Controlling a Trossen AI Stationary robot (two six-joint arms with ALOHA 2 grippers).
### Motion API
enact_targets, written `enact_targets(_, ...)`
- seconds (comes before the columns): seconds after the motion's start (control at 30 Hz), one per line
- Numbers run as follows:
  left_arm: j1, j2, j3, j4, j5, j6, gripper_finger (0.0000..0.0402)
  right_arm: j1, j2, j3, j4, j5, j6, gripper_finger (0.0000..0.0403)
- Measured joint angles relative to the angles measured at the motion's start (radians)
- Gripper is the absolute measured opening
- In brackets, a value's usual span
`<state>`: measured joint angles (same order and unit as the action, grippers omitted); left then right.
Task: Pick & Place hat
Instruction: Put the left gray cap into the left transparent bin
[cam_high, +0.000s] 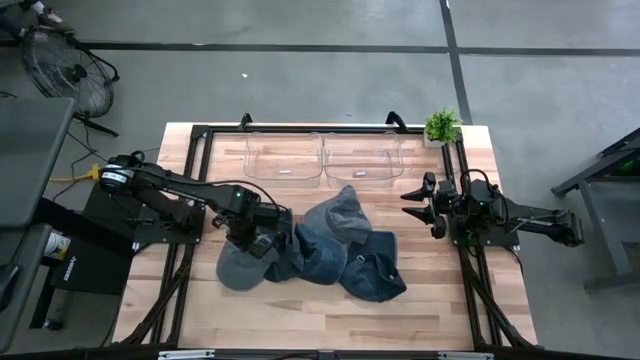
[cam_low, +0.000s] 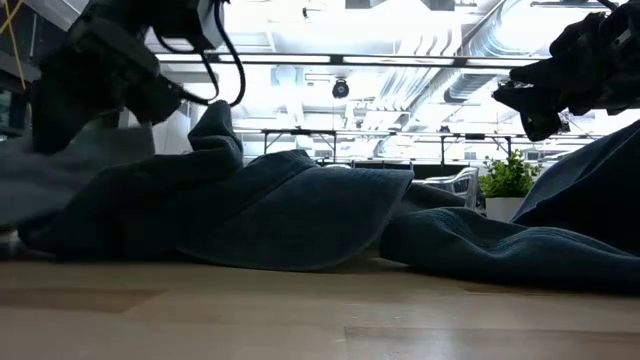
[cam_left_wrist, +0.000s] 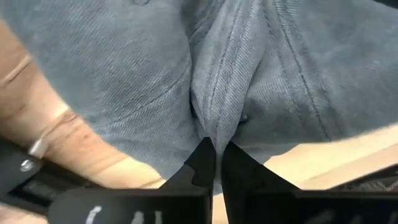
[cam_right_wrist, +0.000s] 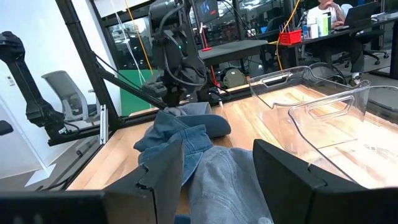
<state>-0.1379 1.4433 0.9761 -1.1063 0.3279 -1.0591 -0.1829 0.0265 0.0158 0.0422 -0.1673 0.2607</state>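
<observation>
Several denim hats lie heaped together on a wooden table (cam_high: 300, 310), seen from above, with a dark robot arm reaching in from each side. The left gripper (cam_high: 255, 243) is down on the pile's left end, its two fingers (cam_left_wrist: 200, 163) pressed together on a raised fold of the grey hat (cam_high: 238, 268), which spreads out directly beneath and just ahead of it; the wrist camera shows the pale grey cloth pinched into a ridge between the fingertips. Just beyond that gripper, toward the table's middle, a blue-grey hat (cam_high: 338, 214) sits highest in the heap, and farther off still a darker blue hat (cam_high: 375, 270) lies flat at the heap's right end. The right gripper (cam_high: 424, 205) hangs above the table beside the right end of the pile, its fingers spread apart and holding nothing, with the hats lying ahead of it and below. Two clear plastic bins (cam_high: 322, 158) stand side by side at the table's far edge, off to one side of the right gripper, and a small potted plant (cam_high: 441, 126) stands at the far corner near that arm.
</observation>
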Motion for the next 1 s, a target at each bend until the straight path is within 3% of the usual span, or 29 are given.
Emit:
enact_targets(0.27,0.0,0.0,0.211,-0.263,-0.098,0.045,0.0002,0.0,0.0,0.0,0.0,0.0,0.0,0.0188)
enact_targets(0.43,0.0,0.0,0.34,-0.354,-0.264,0.085,0.0002,0.0,0.0,0.0,0.0,0.0,0.0,0.0188)
enact_targets(0.7,0.001,0.0,0.468,-0.357,-0.517,0.202,0.0001,0.0,0.0,0.001,-0.001,0.0,0.0,0.0188)
enact_targets(1.0,0.038,0.0,0.519,-0.294,-0.718,0.425,0.0,0.0,0.0,0.001,-0.001,0.0,0.0,0.0188)
